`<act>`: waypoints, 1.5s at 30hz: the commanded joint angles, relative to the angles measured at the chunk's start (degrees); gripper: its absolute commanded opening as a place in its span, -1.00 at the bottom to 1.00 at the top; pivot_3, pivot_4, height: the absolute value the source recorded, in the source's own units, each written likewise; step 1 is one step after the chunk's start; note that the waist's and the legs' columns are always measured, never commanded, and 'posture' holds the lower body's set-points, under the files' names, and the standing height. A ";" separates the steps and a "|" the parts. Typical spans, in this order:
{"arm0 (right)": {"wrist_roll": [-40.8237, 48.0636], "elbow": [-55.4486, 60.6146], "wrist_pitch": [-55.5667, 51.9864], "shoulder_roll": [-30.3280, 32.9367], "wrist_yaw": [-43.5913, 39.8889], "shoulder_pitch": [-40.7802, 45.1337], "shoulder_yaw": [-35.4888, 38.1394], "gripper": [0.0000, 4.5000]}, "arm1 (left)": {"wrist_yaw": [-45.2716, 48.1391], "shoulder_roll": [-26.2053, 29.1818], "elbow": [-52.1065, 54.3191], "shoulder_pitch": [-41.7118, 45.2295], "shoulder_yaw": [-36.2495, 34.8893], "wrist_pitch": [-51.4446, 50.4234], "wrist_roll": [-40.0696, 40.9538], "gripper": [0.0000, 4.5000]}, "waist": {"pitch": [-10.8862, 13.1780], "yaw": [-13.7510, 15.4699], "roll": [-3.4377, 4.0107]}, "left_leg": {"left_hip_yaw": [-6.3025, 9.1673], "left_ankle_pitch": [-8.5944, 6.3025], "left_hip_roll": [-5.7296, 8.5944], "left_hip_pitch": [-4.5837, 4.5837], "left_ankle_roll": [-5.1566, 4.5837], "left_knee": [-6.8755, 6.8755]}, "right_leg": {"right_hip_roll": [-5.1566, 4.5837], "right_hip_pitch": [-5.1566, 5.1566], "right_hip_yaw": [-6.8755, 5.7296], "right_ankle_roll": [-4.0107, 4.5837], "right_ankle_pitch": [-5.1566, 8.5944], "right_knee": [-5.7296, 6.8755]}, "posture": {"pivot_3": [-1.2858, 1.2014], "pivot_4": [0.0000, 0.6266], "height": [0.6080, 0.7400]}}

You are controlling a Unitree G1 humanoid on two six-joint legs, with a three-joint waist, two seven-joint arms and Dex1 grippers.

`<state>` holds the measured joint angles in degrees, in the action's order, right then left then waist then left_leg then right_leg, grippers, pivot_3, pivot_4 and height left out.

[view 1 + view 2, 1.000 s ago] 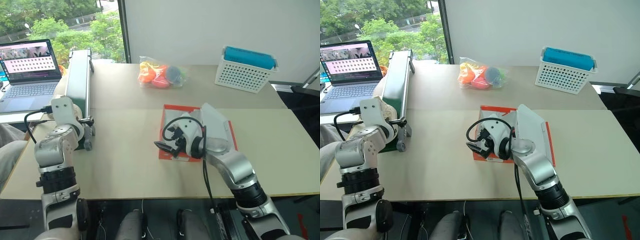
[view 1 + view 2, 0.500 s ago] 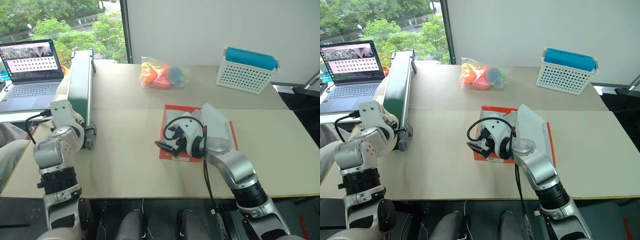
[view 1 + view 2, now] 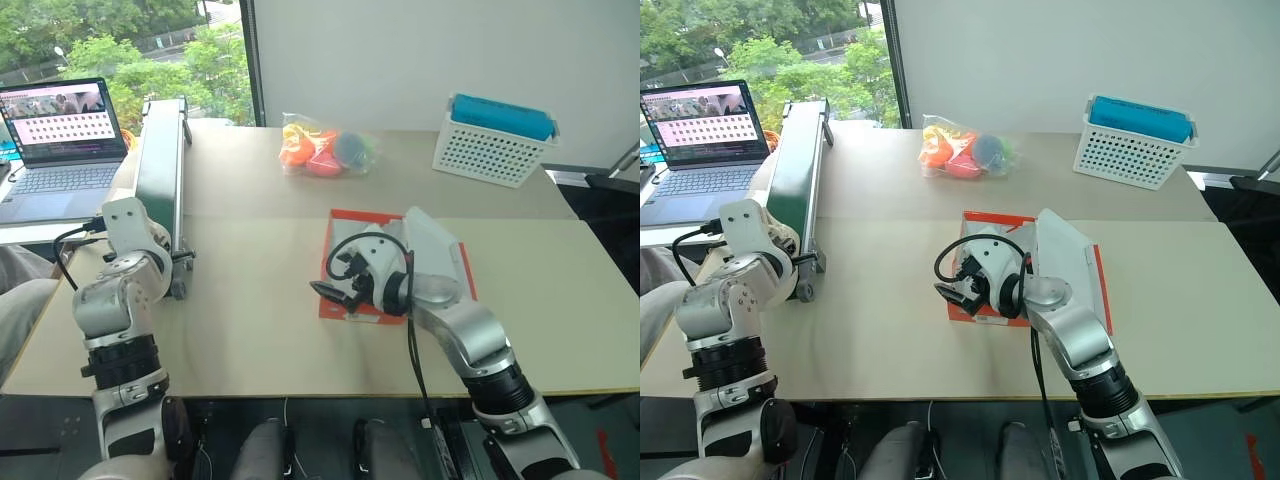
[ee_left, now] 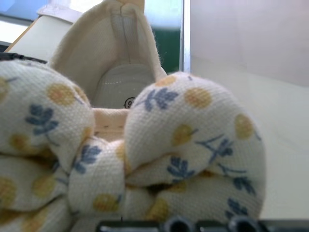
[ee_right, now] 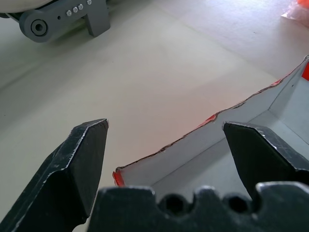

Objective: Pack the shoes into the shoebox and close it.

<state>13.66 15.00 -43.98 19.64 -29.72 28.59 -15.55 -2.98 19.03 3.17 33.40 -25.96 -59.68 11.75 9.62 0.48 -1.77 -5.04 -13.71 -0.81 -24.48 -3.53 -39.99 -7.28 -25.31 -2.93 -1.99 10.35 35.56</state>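
A cream shoe (image 4: 164,145) with a flower-print bow sits right up against my left gripper (image 3: 135,222), which is shut on it at the table's left side, on the near end of the green conveyor. The orange-red shoebox (image 3: 342,222) lies in the middle of the table with its white-lined lid (image 3: 436,252) folded back to the right. My right gripper (image 5: 164,126) hangs open over the box's near left corner, its fingers (image 5: 84,154) apart with only the box wall (image 5: 203,145) between them. It also shows in the head view as the right gripper (image 3: 325,291).
A green conveyor (image 3: 160,170) runs along the table's left side, with a laptop (image 3: 60,140) beyond it. A bag of orange and pink toys (image 3: 322,148) and a white perforated basket (image 3: 492,138) stand at the back. Bare tabletop (image 3: 250,300) lies between the arms.
My left gripper has closed on the shoe while the hand stayed where it was. The right arm has not moved; the view shifted slightly.
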 commanded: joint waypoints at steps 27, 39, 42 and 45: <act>49.18 -24.92 -32.27 -24.10 36.29 30.81 55.60 1.00 | 19.03 -13.07 20.46 -0.97 22.08 11.71 22.53 -1.00 | 0.11 -1.37 -0.15 | -0.04 0.13 0.01 -0.54 -0.29 0.02 | 0.14 -0.53 0.07 0.06 -0.04 0.31 | 0.03 -0.52 0.51; 48.66 -19.96 -29.70 -22.41 39.35 27.27 48.11 0.37 | 18.77 -11.77 18.54 -0.33 23.32 12.39 21.67 -1.00 | 0.11 -1.45 -0.15 | -0.06 0.14 0.00 -0.69 -0.29 0.01 | 0.20 -0.73 0.16 0.05 -0.03 0.31 | 0.03 -0.52 0.51; 49.39 -19.33 -29.15 -22.37 39.59 26.79 47.13 -0.08 | 18.18 -11.28 18.26 -0.57 23.76 12.31 21.06 -1.00 | 0.11 -1.45 -0.15 | -0.06 0.14 0.00 -0.70 -0.29 0.00 | 0.20 -0.74 0.17 0.05 -0.03 0.31 | 0.03 -0.52 0.51; 50.21 -19.26 -28.78 -22.45 40.05 26.62 46.68 -0.46 | 18.06 -10.71 18.41 -1.16 24.21 12.02 20.66 -1.00 | 0.11 -1.45 -0.15 | -0.06 0.14 0.00 -0.70 -0.29 0.00 | 0.21 -0.76 0.18 0.04 -0.03 0.31 | 0.03 -0.52 0.51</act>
<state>61.11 -7.23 -74.30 -2.75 10.68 54.29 31.81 15.26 8.01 20.43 31.61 -2.31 -48.58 32.93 9.73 -0.96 -1.92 -5.10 -13.56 -0.82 -25.18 -3.82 -39.98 -7.07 -26.07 -2.76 -1.95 10.32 35.88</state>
